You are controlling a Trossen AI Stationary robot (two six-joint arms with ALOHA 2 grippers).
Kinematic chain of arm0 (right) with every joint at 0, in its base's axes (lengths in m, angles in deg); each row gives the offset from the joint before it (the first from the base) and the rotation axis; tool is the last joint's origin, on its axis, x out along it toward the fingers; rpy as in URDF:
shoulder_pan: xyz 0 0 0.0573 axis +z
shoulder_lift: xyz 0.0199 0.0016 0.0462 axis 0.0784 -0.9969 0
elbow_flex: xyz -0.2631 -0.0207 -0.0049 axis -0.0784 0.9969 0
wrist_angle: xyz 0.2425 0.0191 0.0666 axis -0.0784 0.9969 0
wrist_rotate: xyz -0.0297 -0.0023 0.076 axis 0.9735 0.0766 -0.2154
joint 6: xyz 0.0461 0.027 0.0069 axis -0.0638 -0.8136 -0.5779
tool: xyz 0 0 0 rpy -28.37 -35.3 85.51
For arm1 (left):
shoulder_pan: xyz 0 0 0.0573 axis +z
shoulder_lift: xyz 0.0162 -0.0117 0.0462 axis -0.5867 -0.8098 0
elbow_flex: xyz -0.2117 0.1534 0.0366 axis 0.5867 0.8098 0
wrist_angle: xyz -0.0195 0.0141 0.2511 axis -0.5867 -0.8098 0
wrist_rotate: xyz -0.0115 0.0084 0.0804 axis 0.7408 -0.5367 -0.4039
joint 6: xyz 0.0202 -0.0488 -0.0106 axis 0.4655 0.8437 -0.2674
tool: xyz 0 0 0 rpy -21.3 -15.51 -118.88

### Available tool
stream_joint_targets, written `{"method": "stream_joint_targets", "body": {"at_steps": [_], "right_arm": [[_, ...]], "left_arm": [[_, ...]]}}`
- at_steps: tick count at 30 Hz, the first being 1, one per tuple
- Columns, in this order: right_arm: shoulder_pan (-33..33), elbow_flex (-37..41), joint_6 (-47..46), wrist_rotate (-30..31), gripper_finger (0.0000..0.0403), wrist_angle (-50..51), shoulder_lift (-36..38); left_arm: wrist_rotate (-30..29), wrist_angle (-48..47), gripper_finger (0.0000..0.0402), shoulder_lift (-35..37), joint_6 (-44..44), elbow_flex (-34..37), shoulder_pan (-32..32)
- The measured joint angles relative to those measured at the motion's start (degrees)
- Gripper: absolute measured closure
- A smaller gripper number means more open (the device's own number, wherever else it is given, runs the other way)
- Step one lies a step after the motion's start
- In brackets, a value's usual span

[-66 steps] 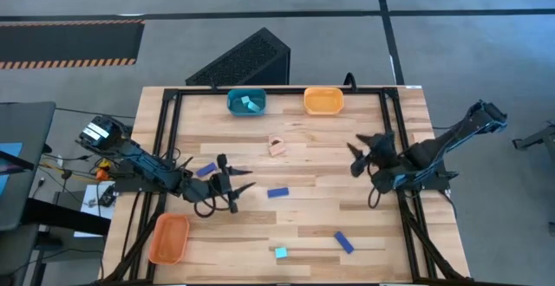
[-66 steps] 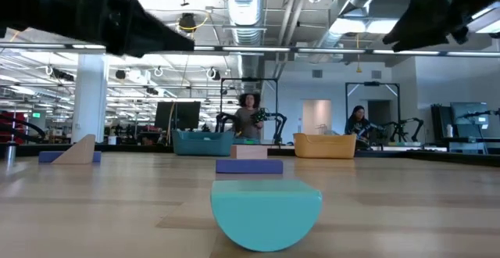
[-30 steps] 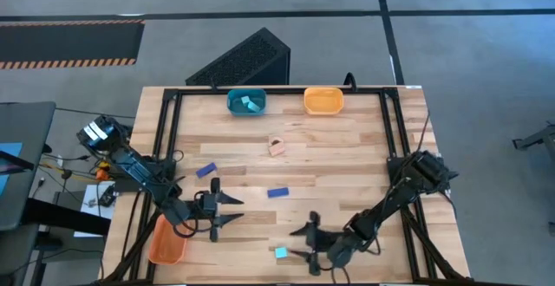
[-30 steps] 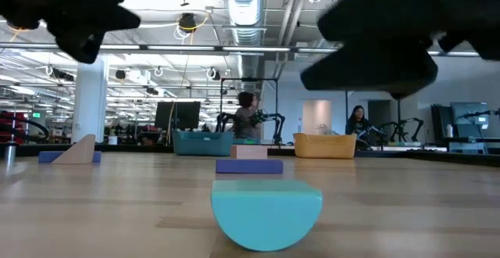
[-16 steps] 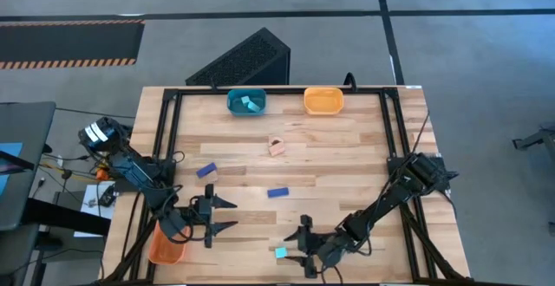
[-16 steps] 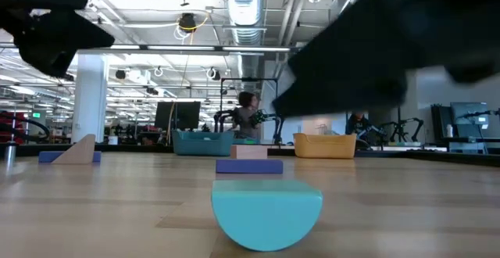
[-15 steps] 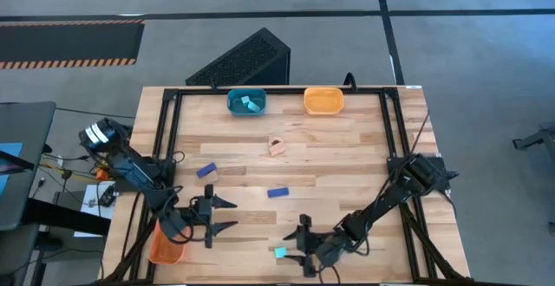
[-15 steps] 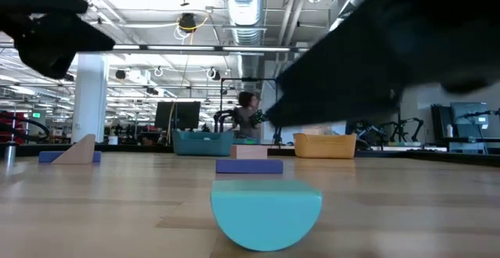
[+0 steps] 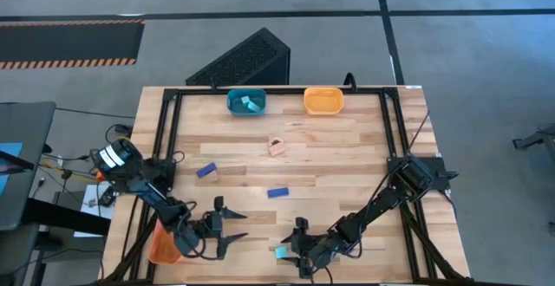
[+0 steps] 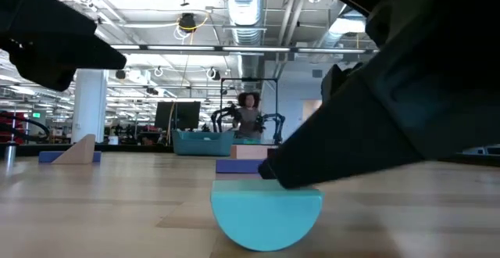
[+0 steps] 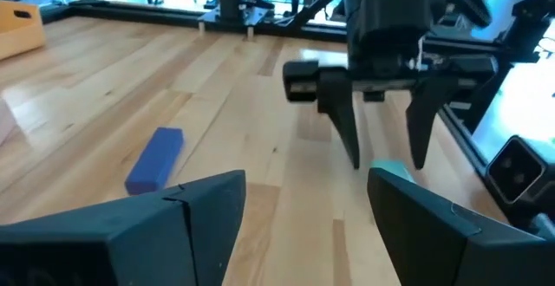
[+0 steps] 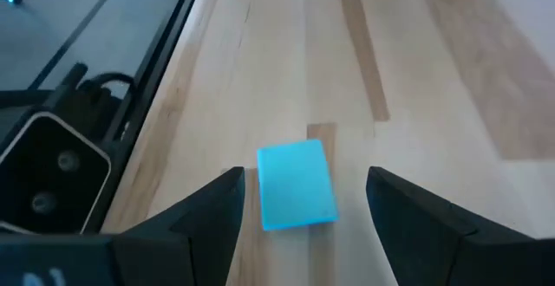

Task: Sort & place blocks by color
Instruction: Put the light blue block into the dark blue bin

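Blocks are lying scattered over a pale wooden table (image 9: 364, 156) seen from above. Near the table's front edge, close to its middle, a light cyan block (image 9: 280, 252) is sitting on the wood, and the right claw (image 9: 299, 247) is hanging low right over it, its two dark fingers spread apart with the block lying between them and not gripped; the right wrist view is showing the cyan block (image 12: 297, 185) framed by the open fingers. In the low view this same block (image 10: 266, 211) is showing as a half-round shape, flat side up.

The left claw (image 9: 223, 228) is hovering near the table's front left corner, fingers spread wide and holding nothing, just beside an orange tray (image 9: 161, 244) at the left edge. A dark blue block (image 9: 277, 192) is lying near the table's middle, and another dark blue block (image 9: 206, 171) is lying toward the left edge. A pale tan block (image 9: 277, 146) is sitting between the middle and the back edge.

Along the back edge, a teal tray (image 9: 245, 102) is holding light cyan pieces, and a second orange tray (image 9: 323, 100) is sitting next to it. In the low view a person (image 10: 248, 119) is standing in the room beyond the table.
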Motion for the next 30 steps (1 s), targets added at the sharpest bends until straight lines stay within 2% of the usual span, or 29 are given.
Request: {"method": "stream_joint_targets", "body": {"at_steps": [19, 24, 27, 30], "right_arm": [[-0.63, -0.07, -2.35, -1.68, 0.0148, -0.72, -2.43], [-2.07, -0.07, -0.95, -3.21, 0.0204, -0.77, -2.46], [-3.21, -0.07, 0.70, -5.30, 0.0248, -0.30, -1.66], [-4.41, 0.00, 2.92, -7.32, 0.0281, 1.15, -0.27]], "left_arm": [[-1.39, -1.74, 0.0168, 0.10, 0.96, -0.58, -0.15], [-1.56, -3.51, 0.0168, 0.12, 1.33, -0.45, 0.78], [2.63, -4.22, 0.0168, 0.12, 1.31, -0.34, 1.73], [3.68, -4.42, 0.0168, 0.12, -0.19, -0.34, 2.83]]}}
